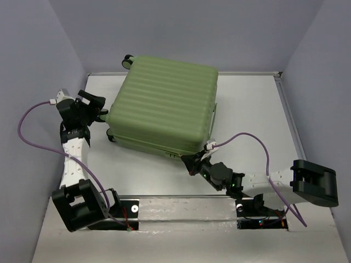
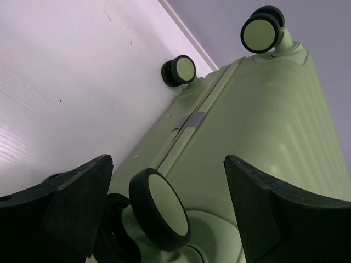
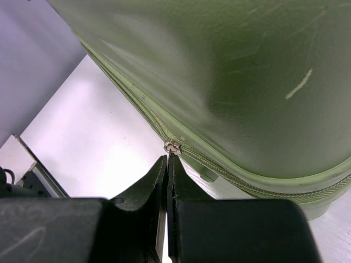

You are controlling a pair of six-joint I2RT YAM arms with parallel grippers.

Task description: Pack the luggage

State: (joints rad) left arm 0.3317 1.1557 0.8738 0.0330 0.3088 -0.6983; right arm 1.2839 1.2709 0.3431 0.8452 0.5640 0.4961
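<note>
Left gripper (image 2: 167, 164) stands wide open at the luggage's (image 1: 164, 101) left end, a wheel (image 2: 162, 211) between its fingers. Right gripper (image 3: 168, 161) is pinched shut, tips at the near-side zip slider (image 3: 173, 147).

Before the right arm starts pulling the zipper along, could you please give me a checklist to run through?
1. Right gripper shut on the zipper pull: ok.
2. Luggage lid down on its lower shell: ok.
3. Left gripper bracing the luggage: not ok; it is open around a wheel.
4. Zipper track ahead free of snags: cannot tell.
5. Zipper closed all round: cannot tell; far sides hidden.
</note>
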